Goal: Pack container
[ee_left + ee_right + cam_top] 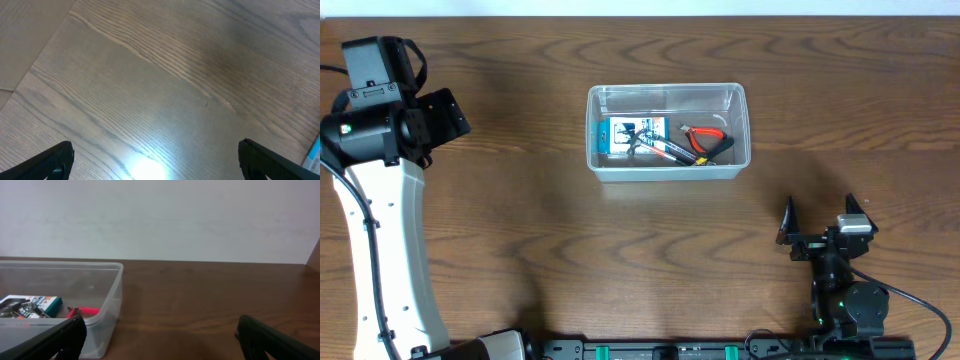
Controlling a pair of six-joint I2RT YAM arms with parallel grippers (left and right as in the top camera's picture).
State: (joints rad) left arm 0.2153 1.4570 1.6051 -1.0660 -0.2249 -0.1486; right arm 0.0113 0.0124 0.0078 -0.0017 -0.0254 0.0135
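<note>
The clear plastic container [666, 91] stands at the middle of the table. In it lie a blue-and-white box [623, 138], red-handled pliers [707, 139] and a dark tool [670, 151]. My right gripper [822, 213] is open and empty, well above the table to the right of the container and nearer the front edge. The right wrist view has the container's wall [113, 304] at the left, beyond that gripper [160, 336]. My left gripper [156, 161] is open over bare wood, far left of the container, with nothing between its fingers.
The left arm [385, 230] rises along the table's left side. The right arm's base [848, 305] sits at the front edge. A pale wall [160, 215] lies behind the table's far edge.
</note>
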